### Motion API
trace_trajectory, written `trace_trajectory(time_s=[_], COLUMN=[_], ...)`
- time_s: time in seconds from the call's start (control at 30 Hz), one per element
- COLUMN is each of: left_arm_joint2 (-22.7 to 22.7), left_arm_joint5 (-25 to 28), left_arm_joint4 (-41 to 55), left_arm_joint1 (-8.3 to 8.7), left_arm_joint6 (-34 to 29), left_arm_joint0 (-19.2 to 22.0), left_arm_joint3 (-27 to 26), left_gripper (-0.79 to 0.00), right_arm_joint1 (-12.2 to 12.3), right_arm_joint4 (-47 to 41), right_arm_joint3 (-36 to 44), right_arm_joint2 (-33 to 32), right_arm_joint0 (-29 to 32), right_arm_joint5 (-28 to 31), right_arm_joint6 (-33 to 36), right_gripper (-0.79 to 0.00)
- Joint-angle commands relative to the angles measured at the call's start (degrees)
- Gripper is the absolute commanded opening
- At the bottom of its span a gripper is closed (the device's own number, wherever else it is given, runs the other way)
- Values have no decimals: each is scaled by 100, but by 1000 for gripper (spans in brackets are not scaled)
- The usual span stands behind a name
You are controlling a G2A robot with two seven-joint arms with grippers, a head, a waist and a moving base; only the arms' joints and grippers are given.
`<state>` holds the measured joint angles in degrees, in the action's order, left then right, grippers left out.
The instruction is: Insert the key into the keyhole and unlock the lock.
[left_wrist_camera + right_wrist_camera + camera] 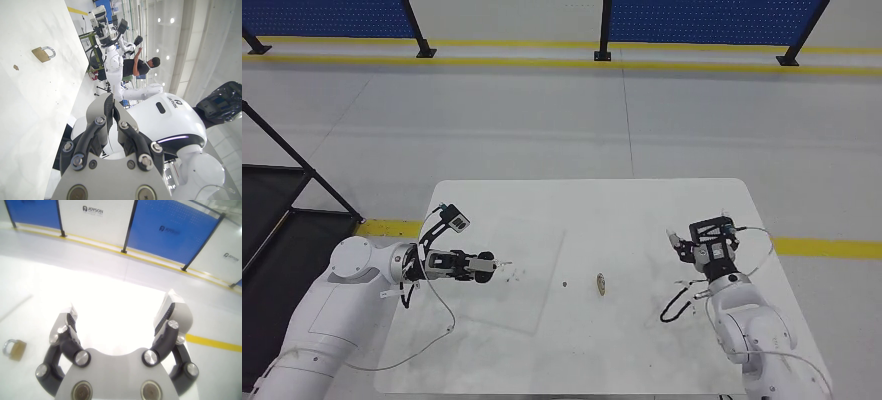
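a white table carries everything. a thin clear sheet is laid flat on its left half, one long side running from the far edge toward the near edge.

the left gripper is held over the left part of the table, above that sheet, and is pointed across toward the right edge. in the left wrist view the left gripper is seen with its black ribbed pads pressed together on a thin metal blade. the blade is seen edge-on and pokes out past the fingertips. its shape as a key cannot be made out.

the right gripper is held close to the right edge of the table and is pointed toward the far edge. in its own wrist view the right gripper is spread wide, and nothing is gripped or touched by its pads.

a brass padlock is stood upright near the middle of the table, just beyond the sheet's right side, well apart from both grippers. its silver shackle is seen in the left wrist view with both legs meeting the body. it is also seen standing free on the table in the right wrist view.

a small brown speck is found on the table near the padlock, on the side toward the left gripper.
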<state>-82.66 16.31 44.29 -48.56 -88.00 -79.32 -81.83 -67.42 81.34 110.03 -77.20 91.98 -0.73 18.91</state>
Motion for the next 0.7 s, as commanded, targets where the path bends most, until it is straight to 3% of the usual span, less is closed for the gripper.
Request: trace_trajectory(time_s=[0.0,0.3,0.53,0.67], left_arm_joint2=[0,0,0,0], left_arm_joint5=[0,0,0,0], left_arm_joint4=[0,0,0,0], left_arm_joint1=[0,0,0,0], left_arm_joint6=[0,0,0,0], left_arm_joint0=[0,0,0,0], left_arm_joint3=[0,0,0,0], left_gripper=[-785,-785,-785,-785], right_arm_joint1=[-29,-197,-382,-482], right_arm_joint4=[9,-872,-1462,-1257], right_arm_joint3=[48,165,-55,-280], right_arm_joint2=[238,1093,1769,2159], right_arm_joint0=[-142,-811,-1526,-1957], right_arm_joint5=[-1,-186,-763,-1138], right_arm_joint6=[524,2976,4226,4751], right_gripper=[0,0,0,0])
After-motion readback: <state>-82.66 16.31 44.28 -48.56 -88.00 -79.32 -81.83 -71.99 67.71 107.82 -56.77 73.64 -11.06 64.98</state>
